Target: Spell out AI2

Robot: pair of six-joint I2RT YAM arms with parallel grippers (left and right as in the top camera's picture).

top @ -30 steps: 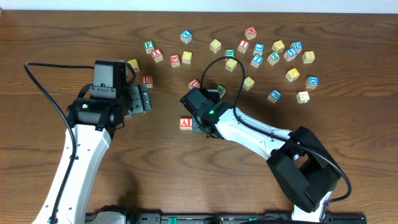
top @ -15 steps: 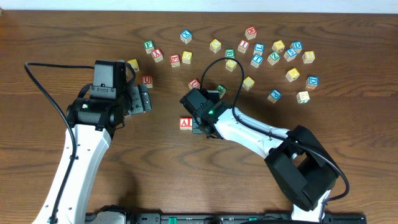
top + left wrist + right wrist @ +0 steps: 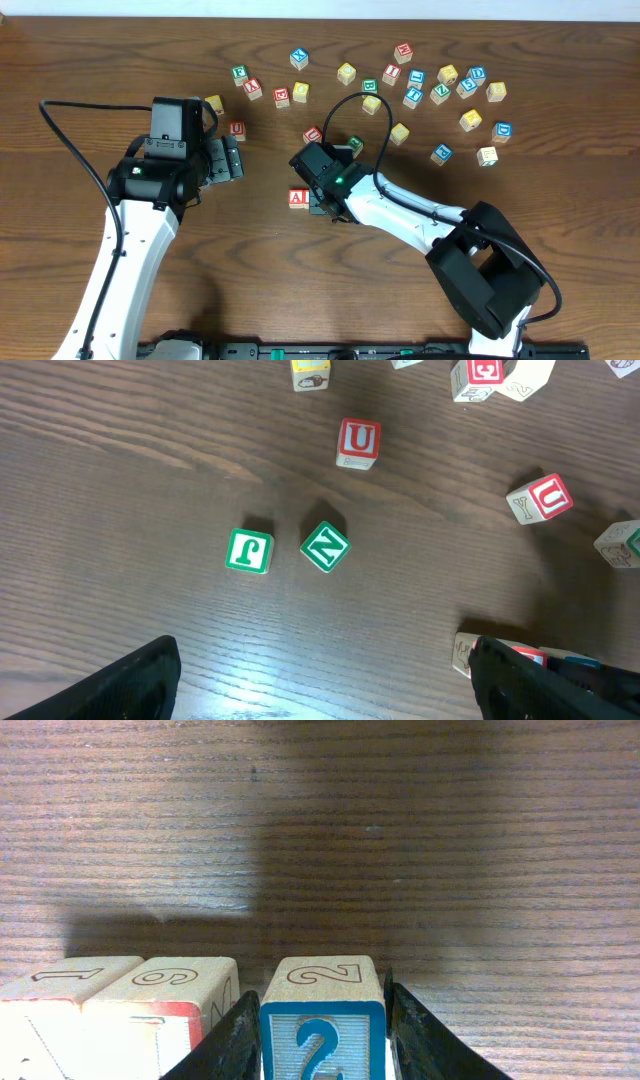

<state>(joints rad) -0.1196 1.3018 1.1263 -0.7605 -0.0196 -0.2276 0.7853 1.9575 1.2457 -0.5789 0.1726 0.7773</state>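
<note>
The right gripper straddles the blue 2 cube, 1 dark finger tight against each side. Whether the jaws are pinching the cube or merely flanking it cannot be told from the wrist camera. The cube sits flat on the wooden table, closing a row of 3, with only a finger between it and the middle cube. That cube's front face shows a strip of red but no readable character here. From overhead, the red A cube opens the row at the left, and the right arm hides the 2 and part of the middle cube.

Off to the side, the left gripper hangs with its jaws spread wide and nothing between them, above a green J and N. The loose cubes lie scattered along the far side.

By the look of it, the word is all but spelled. What appears left is to free the 2, back away and perhaps close the small gap.
</note>
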